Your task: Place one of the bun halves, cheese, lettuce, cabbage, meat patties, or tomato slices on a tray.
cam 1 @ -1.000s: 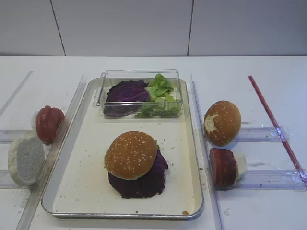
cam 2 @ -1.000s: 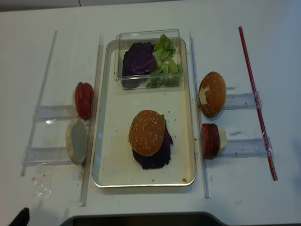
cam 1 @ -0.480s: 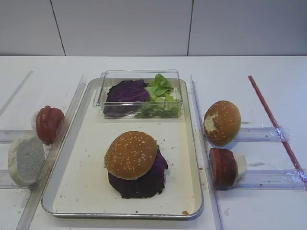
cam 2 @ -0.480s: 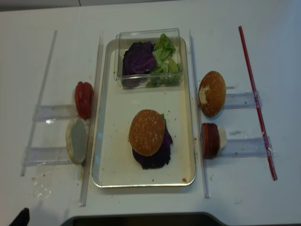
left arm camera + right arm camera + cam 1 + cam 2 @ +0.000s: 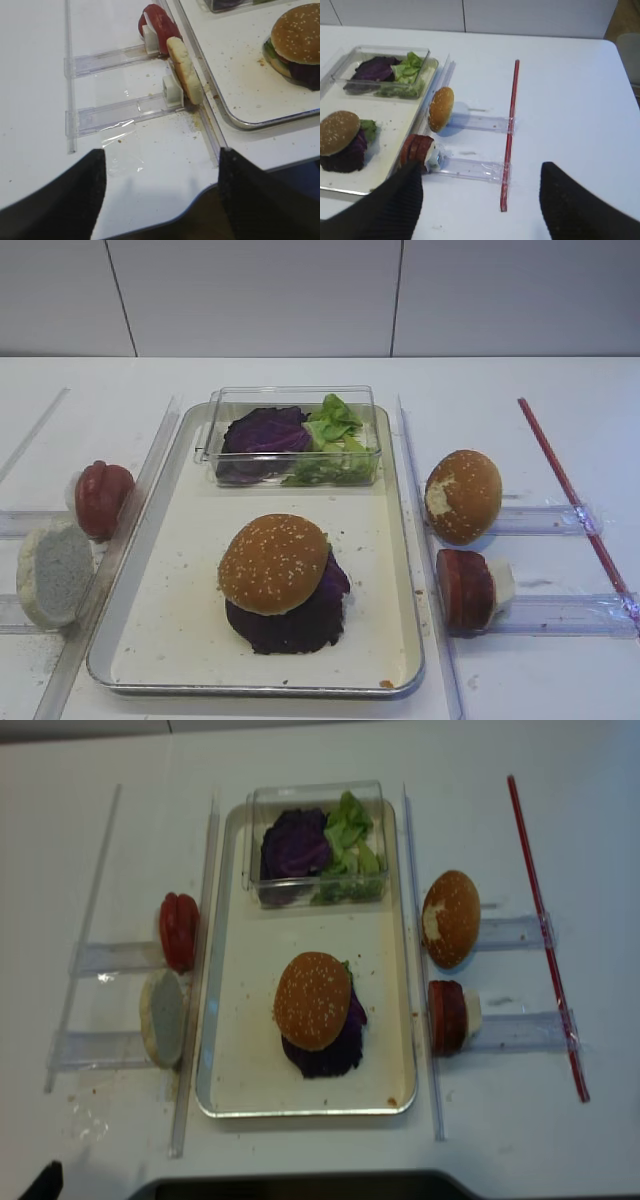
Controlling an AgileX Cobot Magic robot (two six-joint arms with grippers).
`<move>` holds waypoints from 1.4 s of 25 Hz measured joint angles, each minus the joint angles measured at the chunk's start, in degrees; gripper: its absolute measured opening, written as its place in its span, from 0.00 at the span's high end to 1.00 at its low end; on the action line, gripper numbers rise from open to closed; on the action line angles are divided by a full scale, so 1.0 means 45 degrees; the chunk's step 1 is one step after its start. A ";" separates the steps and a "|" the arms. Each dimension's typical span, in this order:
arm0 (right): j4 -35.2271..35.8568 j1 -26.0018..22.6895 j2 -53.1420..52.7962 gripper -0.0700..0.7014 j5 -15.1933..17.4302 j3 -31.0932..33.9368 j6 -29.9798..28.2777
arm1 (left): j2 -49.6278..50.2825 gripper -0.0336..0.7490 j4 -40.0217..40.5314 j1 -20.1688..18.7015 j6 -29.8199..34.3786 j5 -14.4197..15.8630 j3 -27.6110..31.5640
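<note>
On the tray (image 5: 400, 540), the sesame bun top (image 5: 274, 563) has stayed put.

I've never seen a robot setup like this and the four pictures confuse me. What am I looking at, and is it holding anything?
It is a two-armed robot at a white table. Two pictures look down from above; the other two come from cameras on the wrists, so the dark shapes at their lower edges are the fingers of the right gripper and left gripper. Both stand open and hold nothing. On the tray sits a stacked burger: a seeded bun top on purple cabbage. Behind it a clear box holds more cabbage and lettuce. Spare buns and red slices stand in clear racks on either side.
</note>
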 joint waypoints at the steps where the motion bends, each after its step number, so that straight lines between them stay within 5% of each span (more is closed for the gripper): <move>1: 0.0000 0.0000 -0.0192 0.25 0.0000 0.0320 -0.0128 | 0.0000 0.40 0.0000 0.0000 0.0000 0.0000 0.0000; 9: -0.0106 0.0000 -0.1364 0.25 -0.0078 0.2579 -0.0454 | 0.0000 0.40 0.0000 0.0000 0.0000 0.0000 0.0000; 20: -0.0160 -0.0022 -0.1823 0.25 -0.1353 0.4351 -0.1008 | 0.0000 0.40 0.0000 0.0000 0.0000 0.0000 0.0000; 35: -0.0621 -0.0022 -0.3066 0.25 -0.1292 0.5779 -0.1029 | 0.0000 0.40 0.0000 0.0000 0.0000 -0.0023 0.0000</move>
